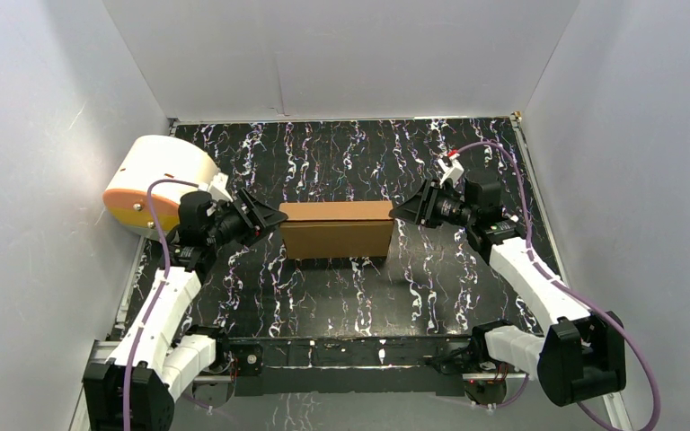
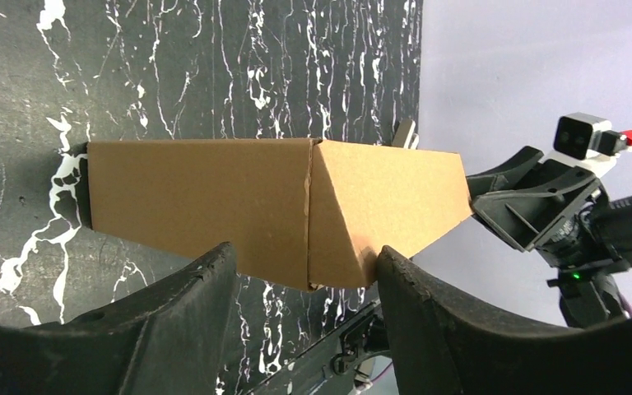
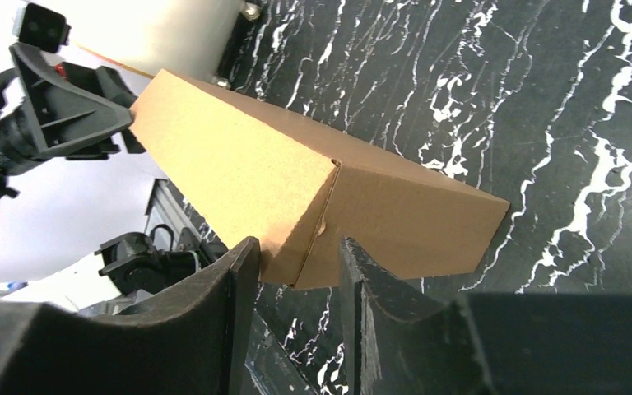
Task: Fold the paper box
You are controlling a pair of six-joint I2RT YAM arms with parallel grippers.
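Black fingers [image 2: 173, 321] of the left gripper [image 2: 304, 251] fill the bottom of its wrist view. They stand moderately apart, and the near corner of the paper box [image 2: 206, 197] shows in the gap right at their tips; whether the pads press the cardboard I cannot tell. The right gripper [image 3: 297, 244] has its 2 fingers parted more narrowly, with the opposite end corner of the same box sitting between the tips, and there too contact is unclear. Seen from above, the box is a closed, plain brown rectangular shape resting near the middle of the black, white-veined table [image 1: 341, 153]. Its long side runs left to right, with a narrow top face and a taller front face showing. Both grippers point inward at it, 1 at each short end, their tips meeting the end edges. A cream-white cylinder [image 1: 157, 175] with an orange face lies on its side at the far left of the table, close to the pale grey wall [image 1: 45, 135], just behind the left arm's wrist and apart from the box.
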